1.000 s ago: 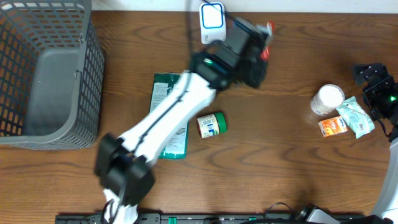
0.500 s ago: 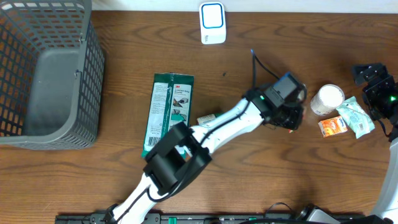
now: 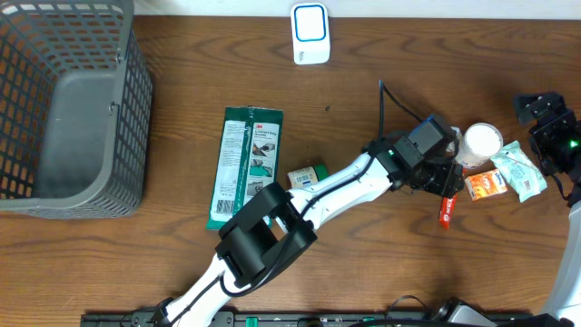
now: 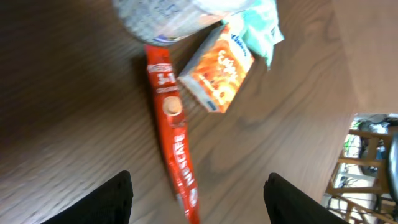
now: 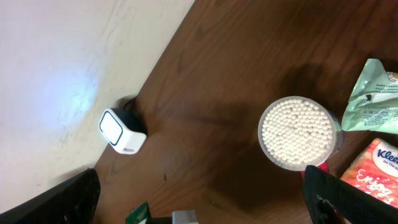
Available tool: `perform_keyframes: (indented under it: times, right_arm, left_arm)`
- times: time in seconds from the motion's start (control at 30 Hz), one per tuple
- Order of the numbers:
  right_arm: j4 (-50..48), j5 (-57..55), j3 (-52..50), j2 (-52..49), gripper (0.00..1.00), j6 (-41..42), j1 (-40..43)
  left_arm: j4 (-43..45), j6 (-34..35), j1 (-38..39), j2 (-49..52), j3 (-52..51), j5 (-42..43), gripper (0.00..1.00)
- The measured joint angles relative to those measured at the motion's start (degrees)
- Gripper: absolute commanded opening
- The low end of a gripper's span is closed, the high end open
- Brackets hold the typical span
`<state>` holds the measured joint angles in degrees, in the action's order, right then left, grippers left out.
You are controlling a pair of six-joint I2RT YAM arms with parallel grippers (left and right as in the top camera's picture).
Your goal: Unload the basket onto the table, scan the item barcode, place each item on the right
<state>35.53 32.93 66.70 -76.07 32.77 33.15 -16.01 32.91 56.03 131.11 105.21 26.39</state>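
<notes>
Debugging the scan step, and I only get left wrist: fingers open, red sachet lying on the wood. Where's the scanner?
Observer: The scanner sits at the far edge of the table, well away from the red sachet.
Operator: Anything lying between them?
Observer: No. The green gloves pack and a small jar lie further left.
Operator: Is the right arm in the way?
Observer: No. The right gripper hangs open at the right side, near the cotton swab tub.
</notes>
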Motion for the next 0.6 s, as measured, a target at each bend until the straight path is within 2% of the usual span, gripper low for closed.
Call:
perform_keyframes:
  times: [0.13,0.37,0.6]
  right_arm:
    - [0.02,-0.02,0.0,0.0,0.99,0.0,0.0]
    - [0.0,-0.04,0.0,0.0,0.99,0.0,0.0]
    - [0.0,-0.04,0.0,0.0,0.99,0.0,0.0]
  left_arm:
    - [-5.18,-2.43,-1.18,-3.58,-0.35,-3.52,0.66]
    - [-26.45,-6.08,-5.73,-18.95,-0.48,-16.63,0.67]
    - [-46.4,-9.11,-16.11,-29.86,-0.22,-24.3,0.67]
